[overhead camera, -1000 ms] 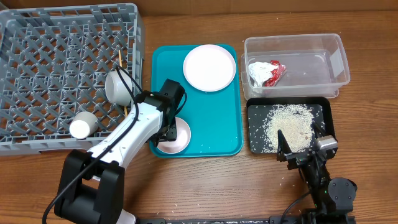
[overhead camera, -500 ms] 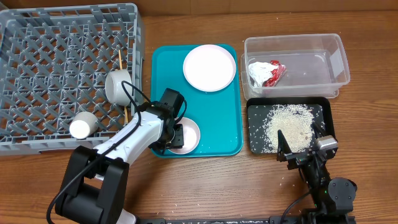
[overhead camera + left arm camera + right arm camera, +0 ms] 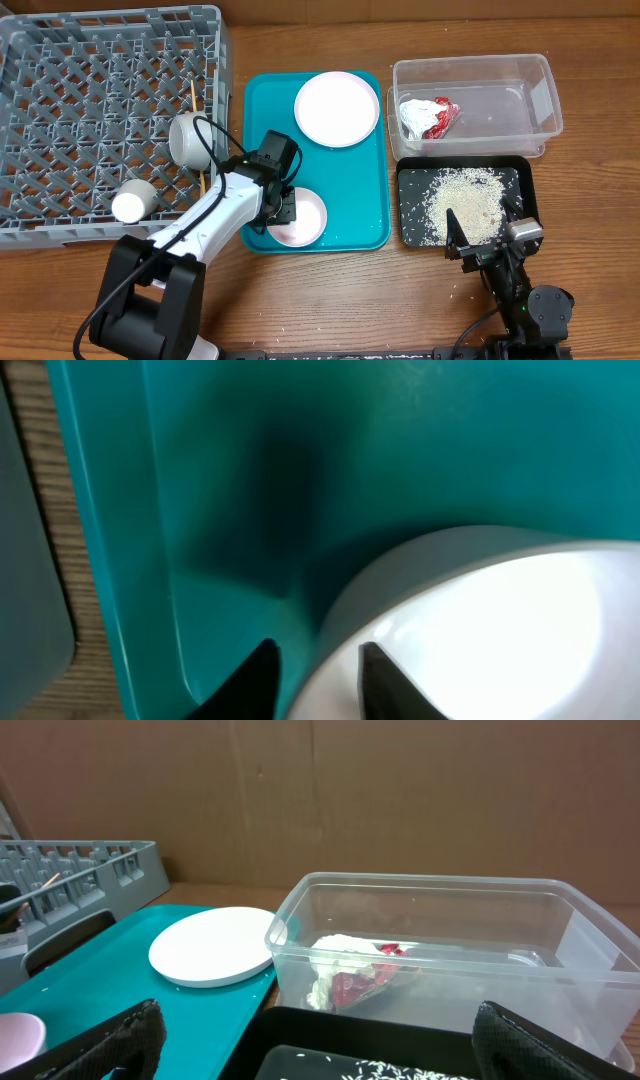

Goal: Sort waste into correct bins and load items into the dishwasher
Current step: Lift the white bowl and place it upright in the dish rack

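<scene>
A small white bowl [image 3: 305,218] sits at the front of the teal tray [image 3: 370,190]. My left gripper [image 3: 283,208] is at the bowl's left rim. In the left wrist view the two fingers [image 3: 315,670] straddle the rim of the bowl [image 3: 500,630], one inside and one outside, closing on it. A white plate [image 3: 337,108] lies at the tray's back. The grey dishwasher rack [image 3: 100,100] at the left holds two white cups [image 3: 188,137] [image 3: 133,200]. My right gripper [image 3: 485,235] is open and empty over the front of the black tray of rice [image 3: 465,200].
A clear bin [image 3: 475,100] at the back right holds a red and white wrapper [image 3: 430,115]. A thin stick [image 3: 193,95] lies in the rack. The right wrist view shows the plate [image 3: 215,958], the clear bin [image 3: 450,950] and the rack [image 3: 80,870].
My left gripper has moved right along the tray's front, and the bowl has shifted right with it. The right arm has not moved.
</scene>
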`<state>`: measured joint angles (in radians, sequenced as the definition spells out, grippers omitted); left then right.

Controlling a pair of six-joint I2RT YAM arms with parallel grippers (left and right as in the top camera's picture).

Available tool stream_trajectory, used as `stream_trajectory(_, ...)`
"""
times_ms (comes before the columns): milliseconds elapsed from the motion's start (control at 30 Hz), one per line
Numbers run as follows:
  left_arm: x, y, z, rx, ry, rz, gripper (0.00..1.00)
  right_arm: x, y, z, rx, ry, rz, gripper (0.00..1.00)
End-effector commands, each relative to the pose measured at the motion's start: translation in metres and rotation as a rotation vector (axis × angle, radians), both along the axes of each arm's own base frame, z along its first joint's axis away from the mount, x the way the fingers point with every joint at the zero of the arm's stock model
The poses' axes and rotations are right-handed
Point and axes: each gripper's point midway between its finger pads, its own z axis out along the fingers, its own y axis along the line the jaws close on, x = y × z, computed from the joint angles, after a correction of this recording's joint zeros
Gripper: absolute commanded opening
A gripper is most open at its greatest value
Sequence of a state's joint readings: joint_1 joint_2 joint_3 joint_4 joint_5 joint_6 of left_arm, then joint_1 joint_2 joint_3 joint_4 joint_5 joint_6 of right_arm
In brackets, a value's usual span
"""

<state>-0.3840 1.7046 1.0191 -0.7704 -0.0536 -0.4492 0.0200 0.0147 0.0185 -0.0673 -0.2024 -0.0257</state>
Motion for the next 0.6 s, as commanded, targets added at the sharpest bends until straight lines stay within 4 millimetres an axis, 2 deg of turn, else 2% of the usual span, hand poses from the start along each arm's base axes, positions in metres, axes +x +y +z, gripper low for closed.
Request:
stream_trajectory(0, 0.003, 0.005, -0.007, 0.034, 0.011, -0.001, 0.25, 0.000, -0.001, -0.001, 0.003, -0.007, -0.005, 1.00)
stream_trajectory(67, 0.000, 0.005, -0.012, 0.036, 0.032, -0.002, 0.24, 0.000, -0.001, -0.001, 0.003, -0.007, -0.005, 1.00)
stream_trajectory(133, -0.004, 0.003, -0.014, 0.024, 0.053, -0.004, 0.04, 0.000, -0.001, -0.001, 0.003, -0.007, -0.005, 1.00)
stream_trajectory(233, 0.000, 0.009, 0.002, 0.040, 0.047, 0.010, 0.04, 0.000, -0.001, -0.001, 0.003, -0.007, -0.005, 1.00)
stream_trajectory(300, 0.012, 0.016, 0.029, 0.055, 0.016, 0.033, 0.04, 0.000, -0.001, -0.001, 0.003, -0.007, -0.005, 1.00)
stream_trajectory(367, 0.028, 0.026, 0.068, 0.090, -0.041, 0.059, 0.04, 0.000, -0.001, -0.001, 0.003, -0.007, -0.005, 1.00)
stream_trajectory(467, 0.048, 0.054, 0.139, 0.217, -0.168, 0.104, 0.04, 0.000, -0.001, -0.001, 0.003, -0.007, -0.005, 1.00)
stream_trajectory(500, 0.053, 0.067, 0.169, 0.285, -0.226, 0.122, 0.04, 0.000, -0.001, -0.001, 0.003, -0.007, -0.005, 1.00)
stream_trajectory(567, 0.056, 0.089, 0.211, 0.406, -0.311, 0.161, 0.04, 0.000, -0.001, -0.001, 0.003, -0.007, -0.005, 1.00)
